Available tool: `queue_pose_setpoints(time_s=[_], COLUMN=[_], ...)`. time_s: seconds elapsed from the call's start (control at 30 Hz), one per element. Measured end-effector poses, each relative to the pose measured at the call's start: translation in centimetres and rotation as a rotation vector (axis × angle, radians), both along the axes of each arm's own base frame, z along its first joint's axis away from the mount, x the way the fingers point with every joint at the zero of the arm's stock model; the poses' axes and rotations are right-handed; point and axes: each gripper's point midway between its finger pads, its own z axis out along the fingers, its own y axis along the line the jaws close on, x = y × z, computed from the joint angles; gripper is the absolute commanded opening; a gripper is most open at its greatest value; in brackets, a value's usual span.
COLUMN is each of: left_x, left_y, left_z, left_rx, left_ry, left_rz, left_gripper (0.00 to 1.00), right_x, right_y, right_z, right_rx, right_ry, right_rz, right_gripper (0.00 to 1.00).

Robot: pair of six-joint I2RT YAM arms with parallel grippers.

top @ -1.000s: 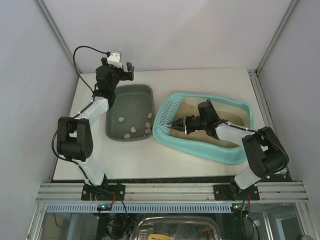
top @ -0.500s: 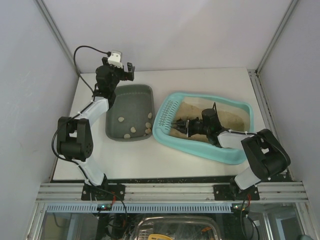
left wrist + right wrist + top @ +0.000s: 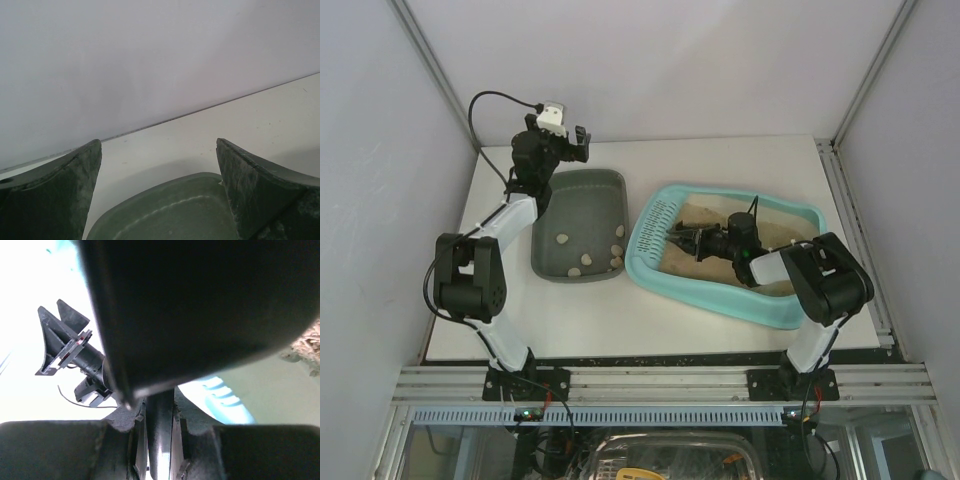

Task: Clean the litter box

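Observation:
The light-turquoise litter box [image 3: 722, 302] lies right of centre, with beige litter [image 3: 704, 213] and a slotted left end [image 3: 655, 222]. My right gripper [image 3: 692, 241] is low inside it near the slotted end, shut on the handle of a dark scoop [image 3: 677, 238]. In the right wrist view the scoop [image 3: 200, 305] fills the top, its handle [image 3: 160, 435] is clamped between the fingers, and the box wall [image 3: 227, 396] shows behind. My left gripper [image 3: 567, 148] is open and empty over the far end of the dark grey tray [image 3: 552, 265]. The left wrist view shows that tray's rim [image 3: 165, 200].
The dark grey tray holds several pale clumps [image 3: 588, 259] near its front end. White walls close in at the back and both sides. The table edge [image 3: 650, 350] runs in front of both trays. My left arm [image 3: 70, 357] shows in the right wrist view.
My right gripper has moved with the scoop from the box's near side toward its far side, staying close to the slotted end. The left arm has not moved.

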Motion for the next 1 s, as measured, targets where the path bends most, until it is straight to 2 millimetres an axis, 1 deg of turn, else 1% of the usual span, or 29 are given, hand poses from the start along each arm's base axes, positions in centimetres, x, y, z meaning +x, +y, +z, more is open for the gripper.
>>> queue_pose_setpoints(time_s=[0.13,0.23,0.47,0.63,0.77,1.0], left_x=[0.0,0.0,-0.1,-0.2,-0.2,-0.3], left_y=[0.0,0.0,0.0,0.0,0.0,-0.1], left_z=[0.0,-0.1,-0.7,-1.0,-1.1,-1.4], left_rx=[0.000,0.001,0.003,0.003,-0.001,0.001], left_ry=[0.002,0.005,0.026,0.040,0.048,0.060], left_rz=[0.000,0.000,-0.001,0.001,0.002,0.004], left_gripper=[1.00,1.00,1.00,1.00,1.00,1.00], right_x=[0.9,1.3,0.5,-0.3,-0.4,-0.5], right_y=[-0.8,-1.6,-2.0,-2.0,-2.2,-3.0], right_z=[0.8,1.0,0.5,-0.4,-0.7,-0.6], right_rx=[0.019,0.027,-0.006,-0.067,-0.100,-0.100], right_ry=[0.007,0.027,-0.016,-0.072,-0.107,-0.157], right_rz=[0.005,0.007,0.072,0.124,0.154,0.191], right_gripper=[0.00,0.00,0.00,0.00,0.00,0.00])
